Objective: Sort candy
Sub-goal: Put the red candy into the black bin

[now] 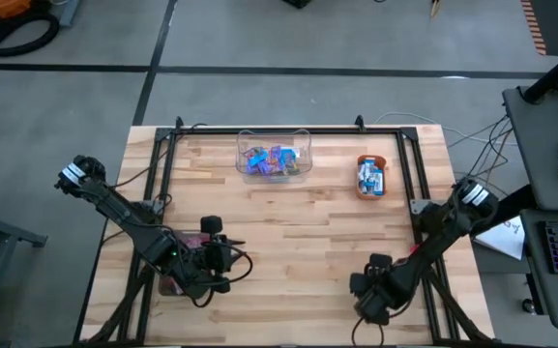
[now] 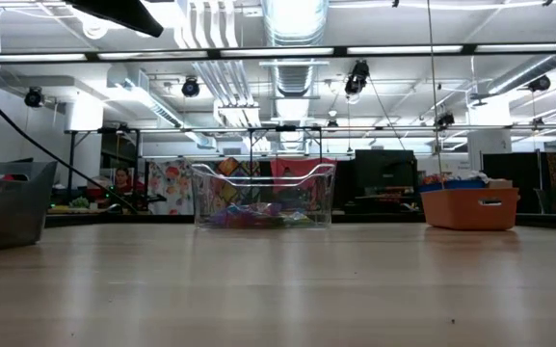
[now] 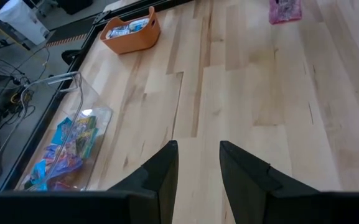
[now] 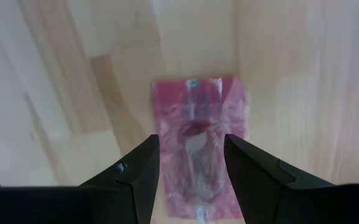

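Note:
A pink wrapped candy lies flat on the wooden table, straight below my right gripper. That gripper is open and points down, one finger on either side of the candy's near half and above it. It hangs near the table's front right. The same pink candy shows far off in the left wrist view. My left gripper is open with nothing between its fingers, above the front left of the table. More candy lies in the clear plastic box and the orange bowl.
The clear box stands at the far middle, the orange bowl to its right. Bare wood lies between the two arms. Something dark red shows beside my left arm. A black frame runs round the table's edge.

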{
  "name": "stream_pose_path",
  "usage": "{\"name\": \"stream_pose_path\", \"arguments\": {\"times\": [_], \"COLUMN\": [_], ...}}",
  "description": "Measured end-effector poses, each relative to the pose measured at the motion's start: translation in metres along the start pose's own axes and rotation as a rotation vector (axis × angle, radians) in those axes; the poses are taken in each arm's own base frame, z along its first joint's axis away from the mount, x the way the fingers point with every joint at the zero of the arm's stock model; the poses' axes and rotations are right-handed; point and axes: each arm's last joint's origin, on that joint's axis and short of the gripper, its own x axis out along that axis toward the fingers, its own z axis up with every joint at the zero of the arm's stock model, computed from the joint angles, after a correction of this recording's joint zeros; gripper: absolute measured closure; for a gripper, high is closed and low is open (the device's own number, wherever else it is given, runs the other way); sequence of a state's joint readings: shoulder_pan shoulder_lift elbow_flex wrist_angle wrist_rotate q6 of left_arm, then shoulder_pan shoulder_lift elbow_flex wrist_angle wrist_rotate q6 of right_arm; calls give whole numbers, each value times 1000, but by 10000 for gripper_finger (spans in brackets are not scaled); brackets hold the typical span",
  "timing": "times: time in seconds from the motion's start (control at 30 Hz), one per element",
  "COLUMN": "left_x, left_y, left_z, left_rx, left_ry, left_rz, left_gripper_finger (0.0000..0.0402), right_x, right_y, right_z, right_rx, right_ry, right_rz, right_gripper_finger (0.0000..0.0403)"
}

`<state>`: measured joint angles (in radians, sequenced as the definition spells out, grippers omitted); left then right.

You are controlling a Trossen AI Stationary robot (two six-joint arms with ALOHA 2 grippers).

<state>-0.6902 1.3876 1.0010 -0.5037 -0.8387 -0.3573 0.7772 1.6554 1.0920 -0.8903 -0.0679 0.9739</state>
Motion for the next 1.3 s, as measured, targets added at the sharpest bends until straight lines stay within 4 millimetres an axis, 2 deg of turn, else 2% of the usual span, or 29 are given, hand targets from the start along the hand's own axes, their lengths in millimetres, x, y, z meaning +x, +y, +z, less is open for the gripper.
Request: {"name": "stream_pose_path", "arguments": {"times": [0.27,0.6,0.73,0.9,0.97,1.13,1.3], "left_x": [1,1,5,13,16,20,19], "left_y": [0,-1,-4,-13,-17,-30,-35], "left_z": [-1,-2,-4,-8,-9,-4,6], "left_rx": [-3,-5,7,26,38,96,128], "left_ry": [-2,-1,8,26,45,18,-70], "left_rz": [-1,-3,1,0,-53,-229,-298], "left_gripper_finger": [299,299,299,299,299,300,300], "right_x": [6,28,37,44,44,36,18], "right_y": [1,-2,-7,-10,-10,-8,-9], "right_z": [-5,-6,-7,-9,-8,-7,-3], "right_rx": [20,13,10,-1,-6,-14,-23], "right_ry": [47,54,46,34,24,-29,-239], "right_rz": [-93,-61,-33,-25,-18,-1,-10], "right_gripper_finger": [232,237,274,356,382,391,394]}}
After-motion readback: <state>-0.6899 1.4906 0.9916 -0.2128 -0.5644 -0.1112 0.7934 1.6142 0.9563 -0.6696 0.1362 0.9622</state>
